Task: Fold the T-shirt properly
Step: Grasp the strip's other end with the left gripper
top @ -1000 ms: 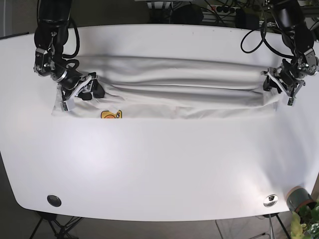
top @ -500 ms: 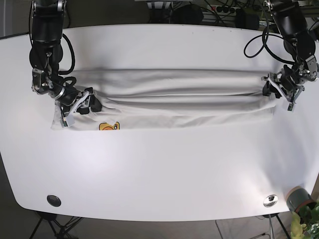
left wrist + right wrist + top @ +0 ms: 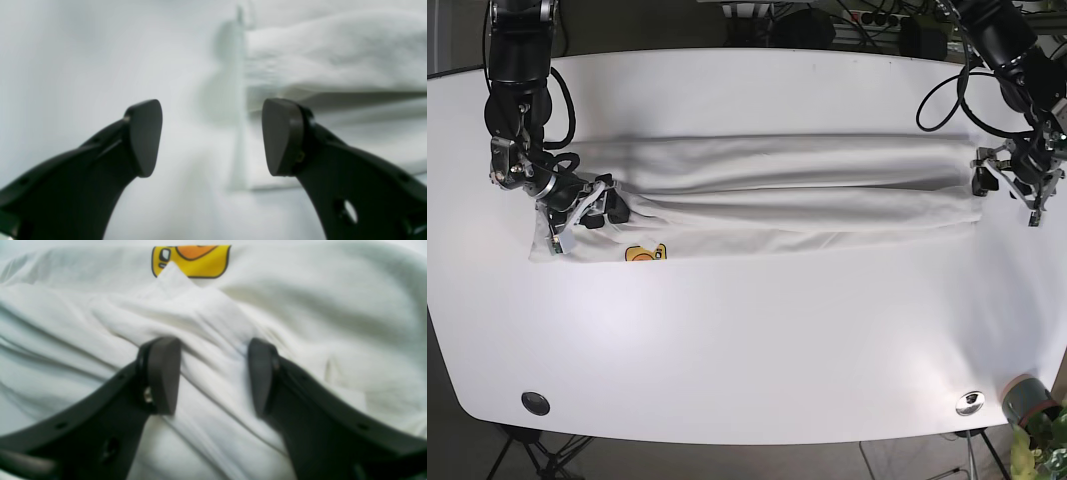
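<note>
White surface (image 3: pixel 747 330) in base view carries my T-shirt (image 3: pixel 767 195), folded lengthwise into one long band; crosswise folds remain, I judge. Left wrist: left end effector (image 3: pixel 211 136) apart, straddling the hem edge. Right wrist: right end effector (image 3: pixel 211 376) apart over bunched cloth below a yellow print (image 3: pixel 191 260); no legible writing.

A white desk (image 3: pixel 747 340) with rounded corners fills most of the base view. Near its front left corner sits a dark round grommet (image 3: pixel 535 403), and near its front right corner a shiny metal cap (image 3: pixel 969 402). Just off the front right corner stands a potted plant (image 3: pixel 1034 418), its green leaves at the frame's edge. Beyond the far edge, black cables (image 3: pixel 857 20) and a power strip (image 3: pixel 879 17) lie in shadow. Under the front left corner, black tripod legs (image 3: pixel 532 455) show.
</note>
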